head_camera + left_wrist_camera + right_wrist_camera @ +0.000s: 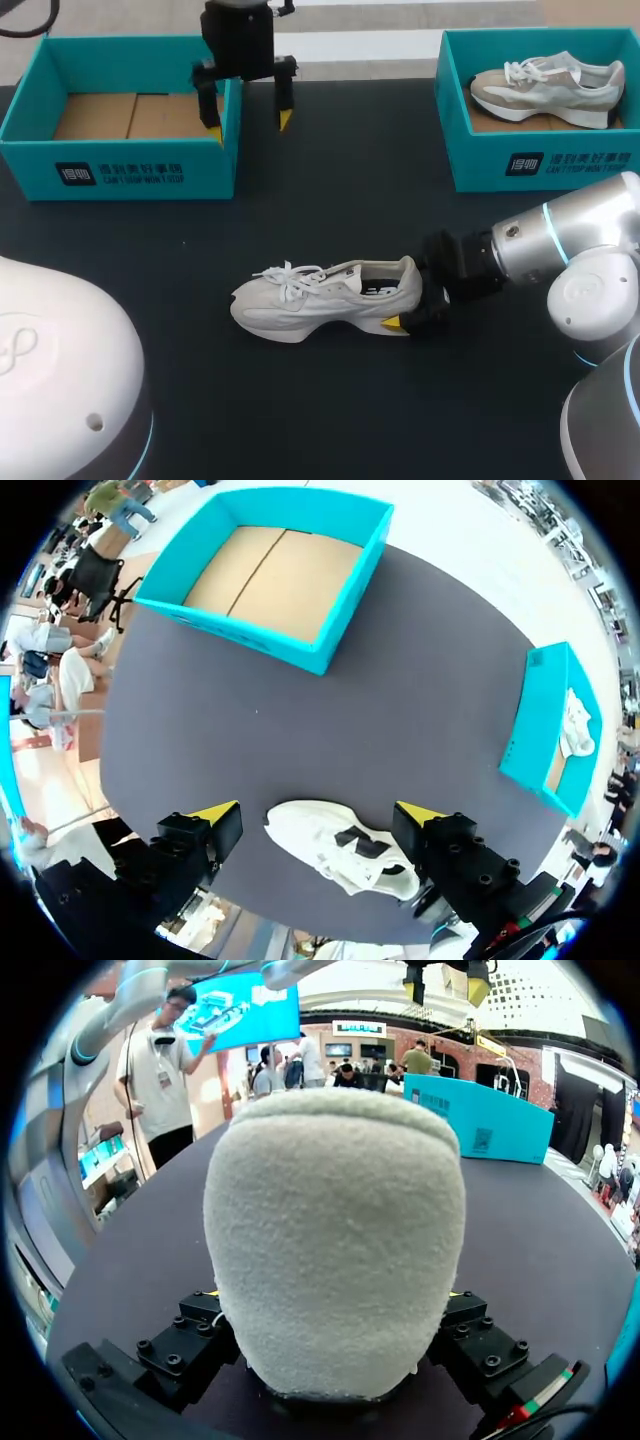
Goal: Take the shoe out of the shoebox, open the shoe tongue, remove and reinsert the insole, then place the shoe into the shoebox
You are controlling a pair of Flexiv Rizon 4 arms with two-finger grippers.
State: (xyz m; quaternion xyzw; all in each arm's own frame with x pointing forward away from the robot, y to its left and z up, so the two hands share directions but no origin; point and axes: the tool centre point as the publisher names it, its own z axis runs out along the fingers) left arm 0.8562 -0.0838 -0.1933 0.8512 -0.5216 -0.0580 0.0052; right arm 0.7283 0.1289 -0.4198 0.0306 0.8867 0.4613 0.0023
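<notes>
Dark surface [330, 190] is stretching wide between two teal boxes, one sitting at each far corner. At the left, the shoebox [120, 170] is showing nothing but its cardboard floor; the other box [540, 165], at the right, is holding a grey-and-white sneaker [545, 88]. Mid-surface, the white shoe [320, 300] is resting on its sole, toe pointing left. At its heel the right claw [405, 300] is gripping from both sides. Up high, the left claw [248, 125] is hanging open, fingers spread, over the surface between the shoebox and the white shoe.
</notes>
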